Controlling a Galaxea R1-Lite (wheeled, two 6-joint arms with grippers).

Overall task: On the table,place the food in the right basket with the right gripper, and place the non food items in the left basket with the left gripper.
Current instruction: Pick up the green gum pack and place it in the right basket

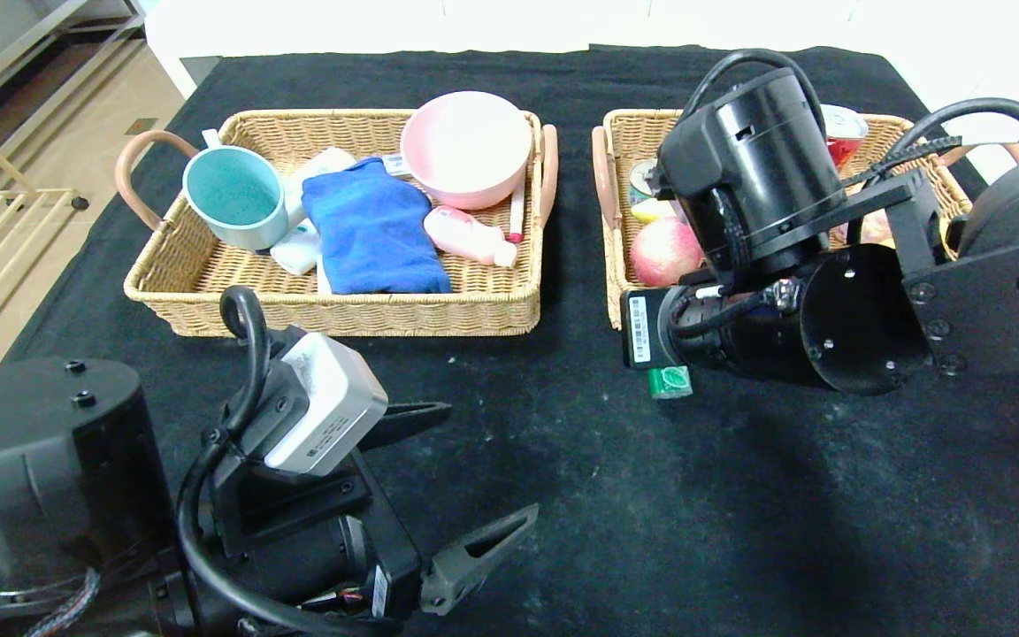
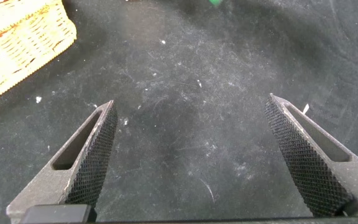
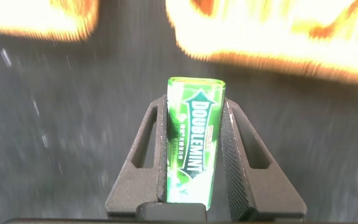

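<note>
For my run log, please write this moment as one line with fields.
right gripper: shut on gum pack, above table before right basket | left gripper: open, empty, low over table | left basket: non-food inside

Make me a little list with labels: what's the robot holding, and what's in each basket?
right gripper: jaws shut on the green gum pack, near the front of the right basket
left gripper: jaws open, holding nothing, over the black table
left basket: teal cup, blue cloth, pink bowl, pink bottle
right basket: apple, a can, other items partly hidden by the arm
</note>
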